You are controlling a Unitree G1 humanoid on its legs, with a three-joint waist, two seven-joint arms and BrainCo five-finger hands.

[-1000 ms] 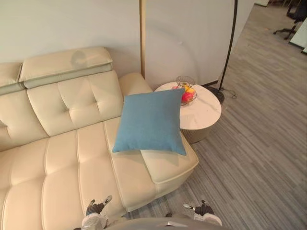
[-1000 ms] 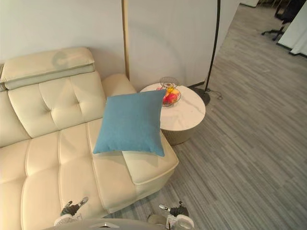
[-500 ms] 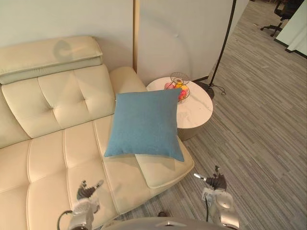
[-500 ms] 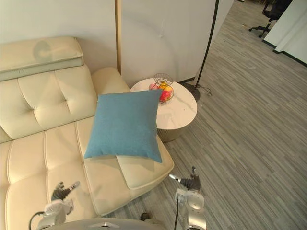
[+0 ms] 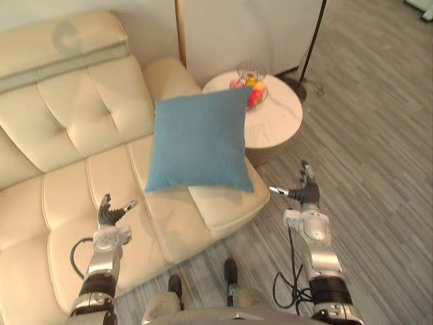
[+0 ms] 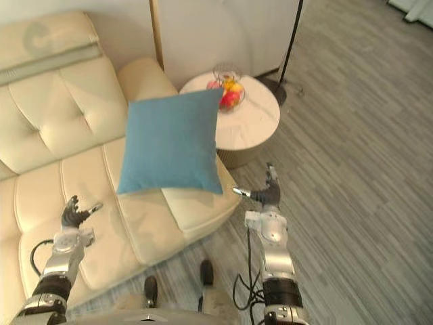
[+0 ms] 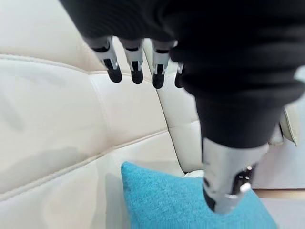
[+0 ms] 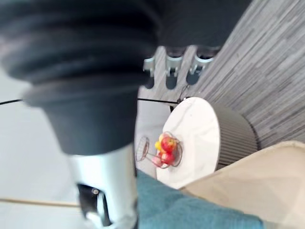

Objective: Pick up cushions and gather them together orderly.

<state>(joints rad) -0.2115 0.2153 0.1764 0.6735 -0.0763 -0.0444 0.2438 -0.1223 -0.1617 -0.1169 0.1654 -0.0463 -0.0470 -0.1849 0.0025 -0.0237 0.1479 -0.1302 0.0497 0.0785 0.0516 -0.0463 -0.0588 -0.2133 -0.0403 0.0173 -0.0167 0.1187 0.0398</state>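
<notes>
On the right end of a cream, button-tufted leather sofa [image 5: 88,128], a square blue woven cushion [image 5: 199,139] leans against the rounded armrest. It covers the armrest's middle part and the near edge of a round white side table [image 5: 281,125]. A wire fruit bowl [image 5: 253,87] stands on the table, its contents red and yellow fruit. Left hand [image 5: 109,218] hovers over the seat and right hand [image 5: 306,196] over grey plank flooring [image 5: 379,135], both with fingers loosely spread and empty. The sofa is cut off at the view's left edge.

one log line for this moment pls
phase: pre-grasp | square blue fabric cushion: on cream leather sofa, untouched | left hand: open, above sofa | right hand: open, above grey floor
</notes>
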